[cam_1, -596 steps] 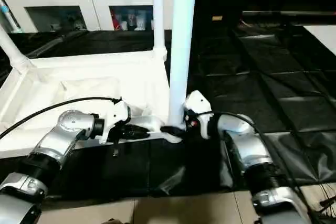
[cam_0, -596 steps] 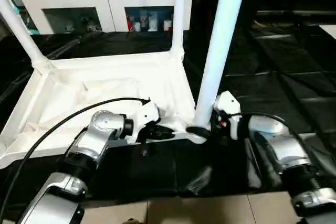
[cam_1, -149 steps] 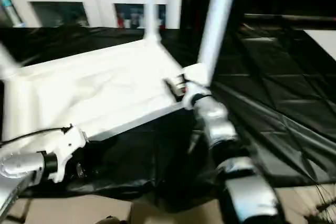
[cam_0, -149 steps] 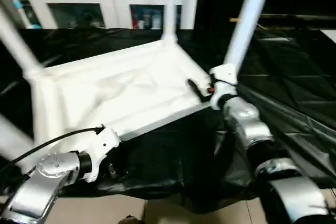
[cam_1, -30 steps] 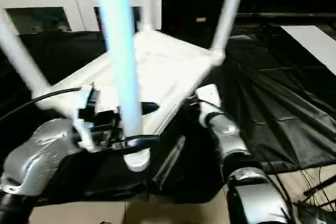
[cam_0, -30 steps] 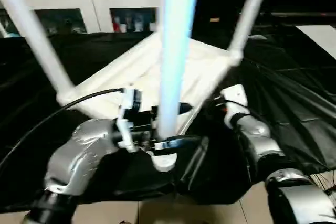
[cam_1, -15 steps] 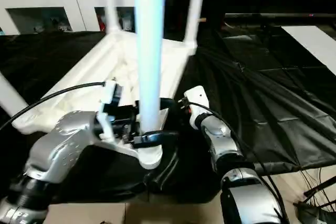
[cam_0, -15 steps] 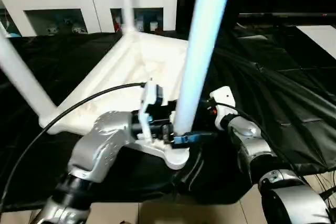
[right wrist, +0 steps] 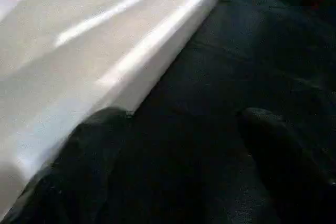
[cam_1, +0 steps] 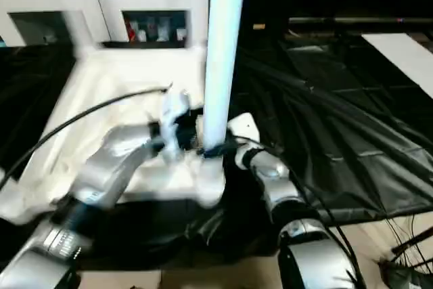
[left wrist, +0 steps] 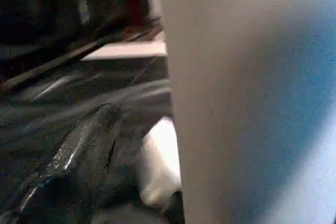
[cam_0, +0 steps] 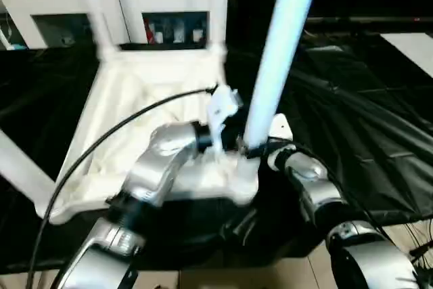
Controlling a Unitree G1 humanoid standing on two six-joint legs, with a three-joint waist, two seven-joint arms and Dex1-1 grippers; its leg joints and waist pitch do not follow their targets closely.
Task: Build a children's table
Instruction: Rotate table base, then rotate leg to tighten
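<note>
Table place: the children's table [cam_0: 155, 109] is lying upside down on the black cloth [cam_0: 379, 113], its top reaching from the picture's middle toward 10 o'clock in the left eye view.
Containers: the white cabinet [cam_0: 169, 11] is standing at 12 o'clock, holding small coloured items behind its glass doors, too blurred to name.
Hidden: the left gripper is sitting at the base of the nearest leg [cam_0: 281, 45]; its fingers are blurring into that corner, so whether they are closing on the leg cannot be told.
Right gripper [right wrist: 173, 145]: its fingers are standing apart over the cloth, just beside the table's edge, holding nothing.
Cut off: three legs are running out of frame at 12 o'clock, and one at 9 o'clock.
Axis: the legs are pointing upward, long axes near vertical.
</note>
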